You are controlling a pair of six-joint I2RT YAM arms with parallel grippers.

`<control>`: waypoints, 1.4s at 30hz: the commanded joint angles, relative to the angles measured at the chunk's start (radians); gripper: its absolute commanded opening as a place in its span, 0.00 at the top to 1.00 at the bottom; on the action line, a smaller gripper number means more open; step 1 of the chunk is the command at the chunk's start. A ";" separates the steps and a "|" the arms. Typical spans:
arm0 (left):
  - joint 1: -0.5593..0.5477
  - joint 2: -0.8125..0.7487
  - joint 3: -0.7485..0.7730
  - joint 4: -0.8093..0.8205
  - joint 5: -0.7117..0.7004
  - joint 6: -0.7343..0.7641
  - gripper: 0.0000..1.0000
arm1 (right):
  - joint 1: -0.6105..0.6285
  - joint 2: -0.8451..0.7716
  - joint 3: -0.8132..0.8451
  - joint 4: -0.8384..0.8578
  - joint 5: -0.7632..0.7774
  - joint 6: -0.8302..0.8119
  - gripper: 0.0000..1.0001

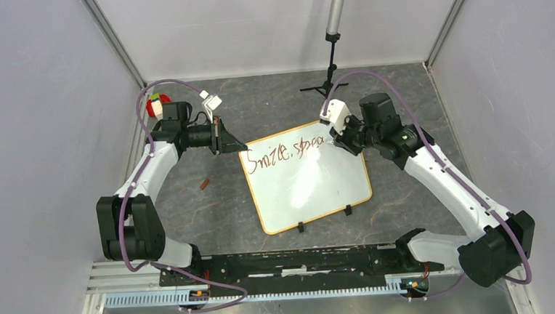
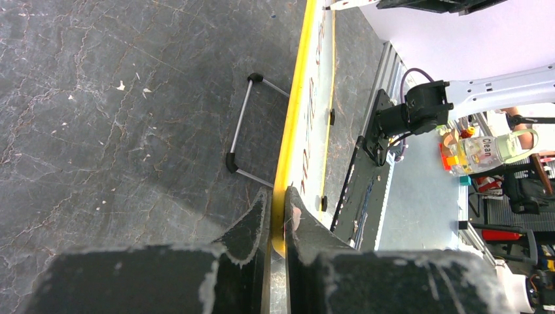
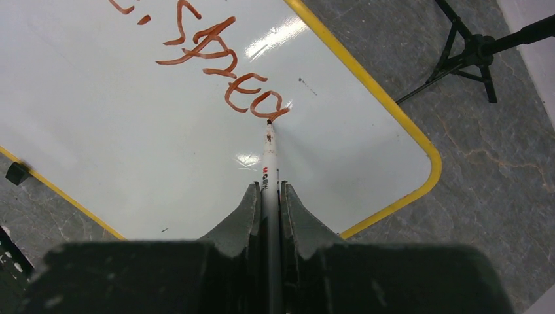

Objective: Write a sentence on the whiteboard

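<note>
Left fingers [image 2: 252,226] pinch the board's [image 1: 313,191] yellow frame at its upper-left corner, one on each side of the edge. Right fingers [image 3: 243,216] clamp a marker [image 3: 269,154], its tip touching the board at the end of the red lettering [image 3: 219,72], which reads "Smile, sprea". Board sits on the dark surface [image 1: 212,205], center of the overhead view.

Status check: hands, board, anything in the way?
Left hand shut on board edge. Right hand shut on marker, tip on board. Writing reads "Smile, sprea", unfinished. Nothing in the marker's path.
</note>
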 commanded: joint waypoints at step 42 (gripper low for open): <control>-0.026 0.011 0.019 -0.007 -0.026 0.000 0.97 | -0.027 0.018 0.060 0.014 -0.015 0.011 1.00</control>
